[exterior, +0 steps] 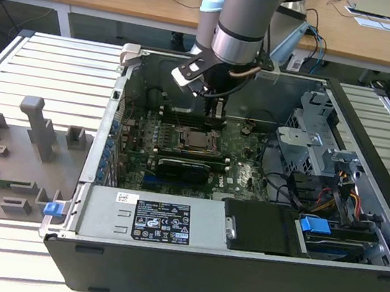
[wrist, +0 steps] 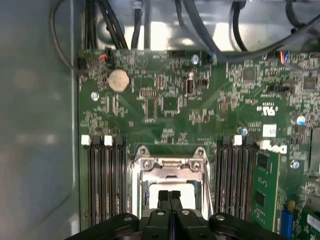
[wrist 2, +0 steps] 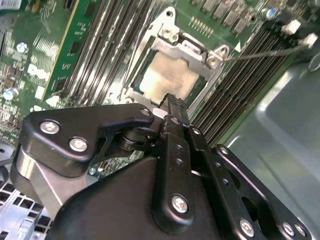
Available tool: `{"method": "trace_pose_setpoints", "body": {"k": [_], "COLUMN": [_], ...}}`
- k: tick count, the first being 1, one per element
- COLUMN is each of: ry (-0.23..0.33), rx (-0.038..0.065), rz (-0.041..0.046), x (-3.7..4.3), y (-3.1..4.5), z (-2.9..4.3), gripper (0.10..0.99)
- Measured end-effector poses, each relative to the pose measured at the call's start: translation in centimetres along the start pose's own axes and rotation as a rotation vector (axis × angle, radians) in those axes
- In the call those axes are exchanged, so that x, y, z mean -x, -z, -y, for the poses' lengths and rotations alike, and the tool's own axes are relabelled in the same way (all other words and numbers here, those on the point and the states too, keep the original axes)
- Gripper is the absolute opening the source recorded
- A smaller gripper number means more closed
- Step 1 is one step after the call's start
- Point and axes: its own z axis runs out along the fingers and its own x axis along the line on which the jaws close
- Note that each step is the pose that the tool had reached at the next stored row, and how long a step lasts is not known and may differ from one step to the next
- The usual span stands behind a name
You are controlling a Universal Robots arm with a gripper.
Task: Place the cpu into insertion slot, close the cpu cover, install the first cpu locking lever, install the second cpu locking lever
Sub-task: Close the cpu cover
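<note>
Hovering clenched gripper [wrist: 170, 196] right over the cpu [wrist 2: 167, 75] in the insertion slot [exterior: 197, 141].

Fingertips are pressed together with nothing between them. In both wrist views they sit directly above the socket, over one edge of the chip's pale top. The cpu lies flat inside the insertion slot. The cpu cover [wrist 2: 187, 50] looks folded down on it, with the silvery frame around the chip and the chip showing through the window. In the second wrist view a thin locking lever [wrist 2: 265, 51] runs from the cover's corner out across the memory slots [wrist 2: 240, 95]. Its long axis points away from the fingertips toward the case wall, and it looks unlatched, though that is a judgement. In the exterior view the gripper [exterior: 215, 109] hangs over the green motherboard [exterior: 240, 163], just on the far side of the socket.
</note>
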Motion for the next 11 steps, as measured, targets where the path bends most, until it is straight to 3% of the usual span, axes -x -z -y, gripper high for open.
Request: {"method": "trace_pose_setpoints", "body": {"k": [4,11], "ry": [0.0,0.0], "rx": [0.0,0.0], "rz": [0.0001,0.0], "x": [0.01,0.0], "y": [-0.13,-0.33], "z": [0.57,2.57], "gripper": [0.106,0.106]}}
